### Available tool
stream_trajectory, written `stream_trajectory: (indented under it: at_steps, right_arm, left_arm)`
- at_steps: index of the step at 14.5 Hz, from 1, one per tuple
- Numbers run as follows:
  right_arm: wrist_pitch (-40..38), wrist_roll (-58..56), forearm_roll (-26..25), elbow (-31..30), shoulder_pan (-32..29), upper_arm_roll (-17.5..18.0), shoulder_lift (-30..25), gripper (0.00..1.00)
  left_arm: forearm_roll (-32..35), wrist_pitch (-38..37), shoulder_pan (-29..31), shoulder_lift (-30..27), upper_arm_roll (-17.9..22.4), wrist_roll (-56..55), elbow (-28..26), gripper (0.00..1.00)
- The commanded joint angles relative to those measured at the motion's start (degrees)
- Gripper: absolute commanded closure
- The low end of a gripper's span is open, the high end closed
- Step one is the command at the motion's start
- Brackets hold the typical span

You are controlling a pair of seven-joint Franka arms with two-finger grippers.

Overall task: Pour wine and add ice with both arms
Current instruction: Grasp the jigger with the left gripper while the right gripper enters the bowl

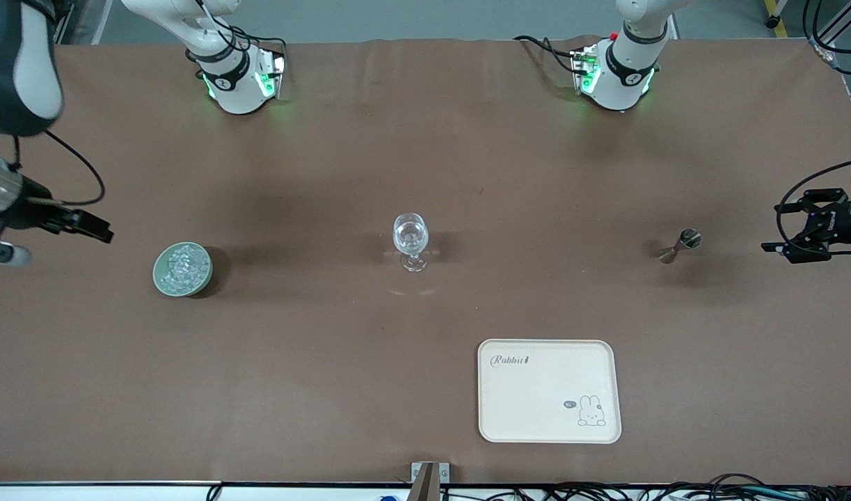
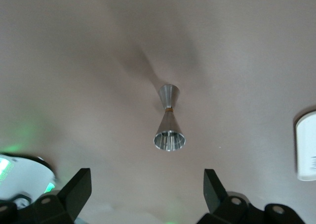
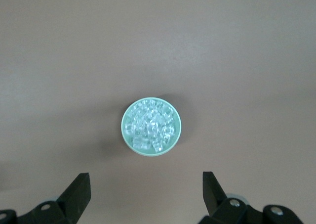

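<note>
Standing mid-table: glass [image 1: 410,240], btwn ice [image 1: 182,266] bowl [image 1: 162,282] & jigger [image 1: 680,246]; tray [image 1: 549,390] nearer cam. Both jaws wide, empty.

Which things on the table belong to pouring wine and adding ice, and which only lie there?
For the job:
- clear stemmed glass
- pale green round bowl with clear ice chunks
- small metal double-cone jigger
- open left gripper, open right gripper

Only lying there:
- cream rectangular rabbit tray, nearest the front camera

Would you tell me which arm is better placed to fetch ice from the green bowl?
The right. Its gripper hangs with open jaws just beside the bowl of ice; the left gripper is by the metal jigger.
</note>
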Motion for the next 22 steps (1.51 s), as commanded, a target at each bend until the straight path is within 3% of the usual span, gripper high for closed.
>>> stream_trajectory:
  at_steps: [1,8,12,14,19,22]
  right_arm:
    - [6.74,-0.19,-0.52,-5.22,-0.59,0.51,1.83,0.0]
    - [23.26,-0.36,-0.7,-14.44,-1.81,0.51,7.2,0.0]
    - [28.36,-0.98,-0.7,-16.3,-1.9,0.51,10.45,0.0]
    - [32.23,-0.98,-0.7,-18.14,-1.82,0.51,11.6,0.0]
    - [35.23,-0.98,-0.7,-20.52,-1.64,0.6,12.92,0.0]
    - [36.21,-0.89,-0.7,-21.84,-1.47,0.77,12.92,0.07]
  left_arm:
    - [-5.39,-0.51,3.67,3.99,-0.36,-1.57,0.94,0.0]
    - [-14.54,3.44,8.86,14.72,-0.45,-0.34,1.12,0.0]
    - [-18.31,3.18,13.51,16.83,-0.54,-0.16,-0.9,0.0]
    - [-21.65,3.27,13.43,17.89,-0.45,-0.68,-1.17,0.0]
    - [-22.79,3.0,14.13,18.15,-0.45,-2.18,-3.1,0.0]
    - [-24.38,2.92,13.79,18.07,-0.45,-3.23,-3.81,0.0]
